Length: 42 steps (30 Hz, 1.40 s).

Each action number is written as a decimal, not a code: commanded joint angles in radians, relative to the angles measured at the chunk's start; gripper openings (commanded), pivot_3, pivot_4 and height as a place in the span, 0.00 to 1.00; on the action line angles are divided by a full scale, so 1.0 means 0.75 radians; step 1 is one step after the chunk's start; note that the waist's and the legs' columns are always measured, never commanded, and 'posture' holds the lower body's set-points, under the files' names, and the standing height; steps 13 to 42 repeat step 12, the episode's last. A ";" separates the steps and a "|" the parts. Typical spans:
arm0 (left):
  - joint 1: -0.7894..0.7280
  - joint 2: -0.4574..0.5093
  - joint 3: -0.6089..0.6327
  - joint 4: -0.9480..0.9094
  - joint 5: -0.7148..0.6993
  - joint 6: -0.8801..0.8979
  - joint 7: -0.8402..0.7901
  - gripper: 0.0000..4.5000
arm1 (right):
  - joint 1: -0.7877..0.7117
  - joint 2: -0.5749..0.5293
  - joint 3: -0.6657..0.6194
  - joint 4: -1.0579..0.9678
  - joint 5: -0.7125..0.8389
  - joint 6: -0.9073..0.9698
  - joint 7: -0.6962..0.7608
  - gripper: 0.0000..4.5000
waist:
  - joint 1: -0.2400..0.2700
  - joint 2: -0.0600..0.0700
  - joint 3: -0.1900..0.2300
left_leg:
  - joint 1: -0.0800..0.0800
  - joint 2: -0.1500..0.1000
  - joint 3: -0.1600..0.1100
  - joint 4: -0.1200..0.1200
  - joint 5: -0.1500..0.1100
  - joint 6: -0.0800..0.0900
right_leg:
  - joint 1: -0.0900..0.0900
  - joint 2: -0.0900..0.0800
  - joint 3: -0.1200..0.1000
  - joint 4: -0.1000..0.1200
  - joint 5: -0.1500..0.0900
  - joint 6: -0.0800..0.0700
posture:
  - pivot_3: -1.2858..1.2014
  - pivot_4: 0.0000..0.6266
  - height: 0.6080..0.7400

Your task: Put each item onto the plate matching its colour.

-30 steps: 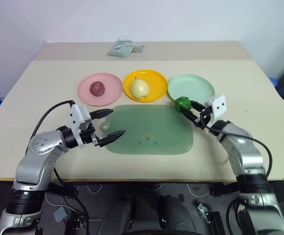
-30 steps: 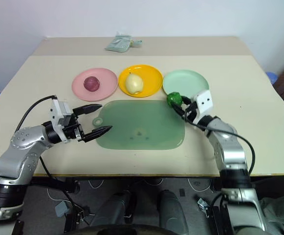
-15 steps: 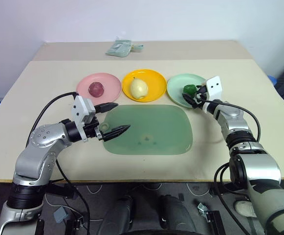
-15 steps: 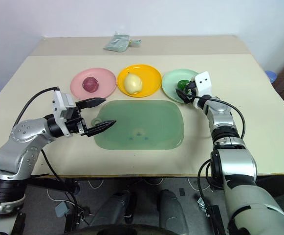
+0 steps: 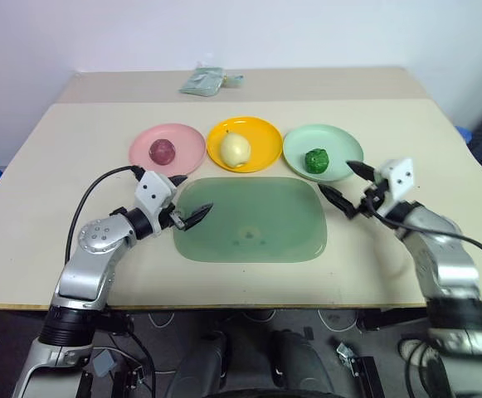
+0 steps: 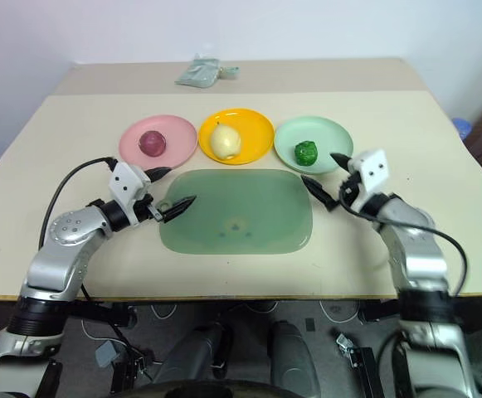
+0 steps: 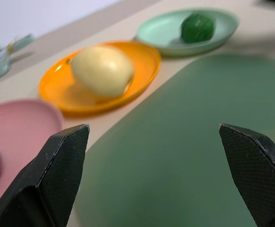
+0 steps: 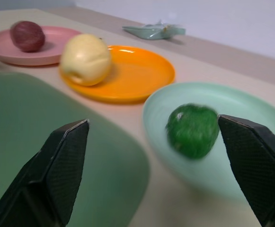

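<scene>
Three plates stand in a row at the table's far middle. On the pink plate [image 5: 141, 153] lies the dark red ball [image 5: 163, 150]. The pale yellow pear [image 5: 236, 149] rests on the yellow-orange plate [image 5: 265, 137], and the bumpy green lump [image 5: 316, 160] on the mint green plate [image 5: 344, 143]. My right gripper [image 5: 342, 184] is open and empty, just near of the mint plate, at the tray's right end. Open too, my left gripper [image 5: 187, 197] hangs at the left end of the translucent green tray [image 5: 249, 220], holding nothing.
A crumpled pale green packet [image 5: 206, 80] lies at the table's far side. The large green tray sits in front of the plates, between my two arms. Bare tabletop stretches to the left and right of the plates.
My right gripper carried the green lump to the mint plate, let go of it and drew back towards me, open. My left gripper moved forward to the tray's left end.
</scene>
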 commanded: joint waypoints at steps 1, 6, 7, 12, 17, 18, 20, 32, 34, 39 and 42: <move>0.028 -0.003 0.028 -0.006 0.000 -0.069 -0.004 1.00 | 0.203 -0.058 -0.151 -0.265 0.082 0.108 -0.025 0.98 | 0.002 0.000 0.000 | 0.000 0.000 0.000 0.000 0.000 0.000 | 0.000 0.000 0.000 0.000 0.000 0.000 | 0.52 0.24 1.00; 0.061 0.001 0.066 -0.002 -0.028 -0.094 -0.016 1.00 | 0.421 -0.088 -0.287 -0.401 0.123 0.163 -0.031 0.98 | 0.000 0.000 0.000 | 0.000 0.000 0.000 0.001 0.000 0.000 | 0.001 -0.001 0.000 -0.001 0.000 0.000 | 0.52 0.24 1.00; 0.061 0.001 0.068 0.002 -0.031 -0.095 -0.019 1.00 | 0.438 -0.090 -0.302 -0.408 0.129 0.169 -0.030 0.98 | -0.002 0.000 0.000 | 0.000 0.000 0.000 0.001 0.000 0.000 | 0.001 -0.001 0.000 -0.001 0.000 0.000 | 0.52 0.24 1.00; 0.061 0.011 0.077 0.030 -0.057 -0.100 -0.069 1.00 | 0.477 -0.096 -0.338 -0.401 0.131 0.169 -0.028 0.98 | 0.000 0.000 0.000 | 0.001 0.001 0.001 0.001 0.000 0.000 | 0.002 0.000 -0.001 -0.001 0.000 0.000 | 0.52 0.24 1.00; 0.061 0.011 0.077 0.030 -0.057 -0.100 -0.069 1.00 | 0.477 -0.096 -0.338 -0.401 0.131 0.169 -0.028 0.98 | 0.000 0.000 0.000 | 0.001 0.001 0.001 0.001 0.000 0.000 | 0.002 0.000 -0.001 -0.001 0.000 0.000 | 0.52 0.24 1.00; 0.061 0.011 0.077 0.030 -0.057 -0.100 -0.069 1.00 | 0.477 -0.096 -0.338 -0.401 0.131 0.169 -0.028 0.98 | 0.000 0.000 0.000 | 0.001 0.001 0.001 0.001 0.000 0.000 | 0.002 0.000 -0.001 -0.001 0.000 0.000 | 0.52 0.24 1.00; 0.061 0.011 0.077 0.030 -0.057 -0.100 -0.069 1.00 | 0.477 -0.096 -0.338 -0.401 0.131 0.169 -0.028 0.98 | 0.000 0.000 0.000 | 0.001 0.001 0.001 0.001 0.000 0.000 | 0.002 0.000 -0.001 -0.001 0.000 0.000 | 0.52 0.24 1.00; 0.061 0.011 0.077 0.030 -0.057 -0.100 -0.069 1.00 | 0.477 -0.096 -0.338 -0.401 0.131 0.169 -0.028 0.98 | 0.000 0.000 0.000 | 0.001 0.001 0.001 0.001 0.000 0.000 | 0.002 0.000 -0.001 -0.001 0.000 0.000 | 0.52 0.24 1.00; 0.061 0.011 0.077 0.030 -0.057 -0.100 -0.069 1.00 | 0.477 -0.096 -0.338 -0.401 0.131 0.169 -0.028 0.98 | 0.000 0.000 0.000 | 0.001 0.001 0.001 0.001 0.000 0.000 | 0.002 0.000 -0.001 -0.001 0.000 0.000 | 0.52 0.24 1.00; 0.061 0.011 0.077 0.030 -0.057 -0.100 -0.069 1.00 | 0.477 -0.096 -0.338 -0.401 0.131 0.169 -0.028 0.98 | 0.000 0.000 0.000 | 0.001 0.001 0.001 0.001 0.000 0.000 | 0.002 0.000 -0.001 -0.001 0.000 0.000 | 0.52 0.24 1.00; 0.061 0.011 0.077 0.030 -0.057 -0.100 -0.069 1.00 | 0.477 -0.096 -0.338 -0.401 0.131 0.169 -0.028 0.98 | 0.000 0.000 0.000 | 0.001 0.001 0.001 0.001 0.000 0.000 | 0.002 0.000 -0.001 -0.001 0.000 0.000 | 0.52 0.24 1.00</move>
